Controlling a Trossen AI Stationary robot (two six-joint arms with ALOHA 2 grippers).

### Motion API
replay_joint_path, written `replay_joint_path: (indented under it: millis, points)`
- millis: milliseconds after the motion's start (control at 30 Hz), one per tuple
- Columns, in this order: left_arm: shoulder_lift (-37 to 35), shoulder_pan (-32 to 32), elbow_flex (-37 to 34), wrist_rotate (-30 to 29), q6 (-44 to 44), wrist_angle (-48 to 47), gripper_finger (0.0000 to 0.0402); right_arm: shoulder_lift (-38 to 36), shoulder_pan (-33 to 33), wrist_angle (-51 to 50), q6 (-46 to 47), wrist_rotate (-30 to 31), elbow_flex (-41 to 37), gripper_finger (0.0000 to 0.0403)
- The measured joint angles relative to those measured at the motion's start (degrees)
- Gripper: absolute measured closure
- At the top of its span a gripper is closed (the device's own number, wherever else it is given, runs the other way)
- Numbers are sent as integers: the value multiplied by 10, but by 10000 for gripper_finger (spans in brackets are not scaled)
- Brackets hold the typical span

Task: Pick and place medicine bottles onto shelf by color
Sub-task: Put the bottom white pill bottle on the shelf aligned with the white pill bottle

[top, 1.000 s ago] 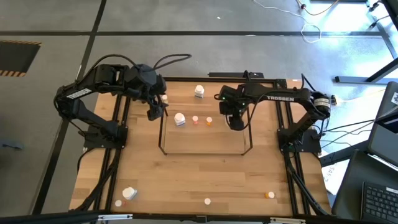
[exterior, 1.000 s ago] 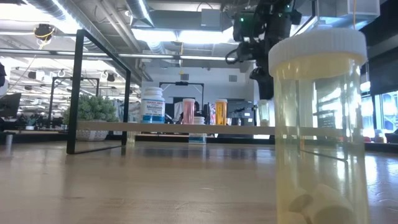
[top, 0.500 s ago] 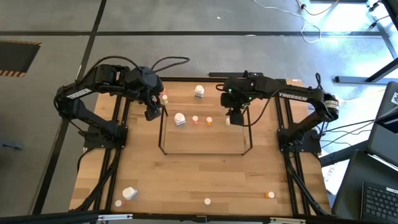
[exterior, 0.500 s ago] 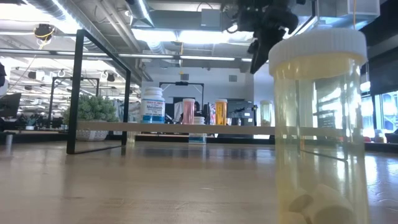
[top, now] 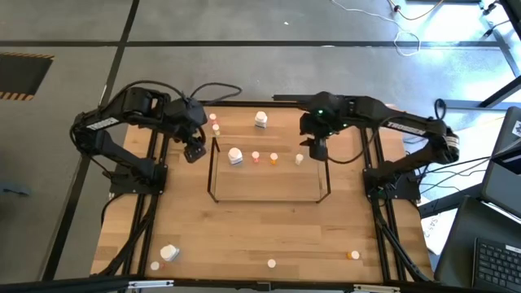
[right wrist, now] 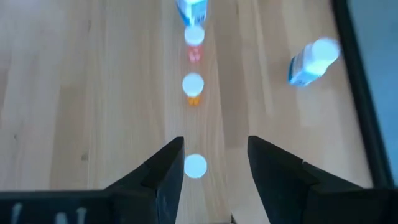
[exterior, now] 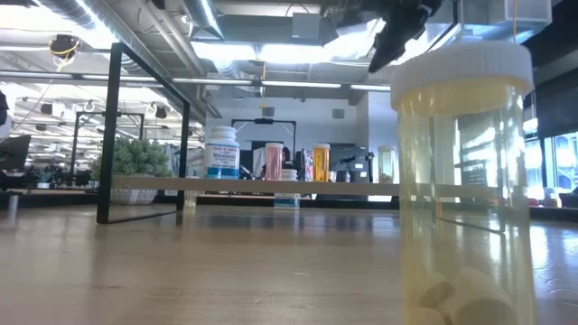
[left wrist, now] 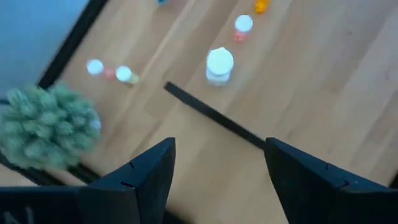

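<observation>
My right gripper (right wrist: 208, 165), jaws apart and empty, hangs directly over the small white-capped cream bottle (right wrist: 195, 165) standing upright on the wooden shelf (top: 269, 187).

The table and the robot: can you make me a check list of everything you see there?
Surface: wooden table, bare in the middle.
Job's things: shelf carries a white bottle, a pink one, an orange one and a cream one in a row; another white bottle stands behind it; loose bottles wait along the near edge.
Clutter: green plant by the shelf's left end.
Grippers: left pincer open, empty, left of the shelf; right pincer open, empty, above the cream bottle.
Cables: black cable looping off the left arm.
Surroundings: grey floor, laptop at right.
</observation>
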Motion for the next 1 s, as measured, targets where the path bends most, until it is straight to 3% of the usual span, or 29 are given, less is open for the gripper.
replay_joint_path:
  millis: [400,667,1000]
  points:
    - [-1,-153,-39,3,-249,3,160,-47,0,24,-29,-2,0,224]
    - [0,-250,-84,3,-431,3,160,-50,0,27,-61,-91,0,224]
    - [0,-363,-138,40,-608,3,160,-52,0,27,-66,-106,0,224]
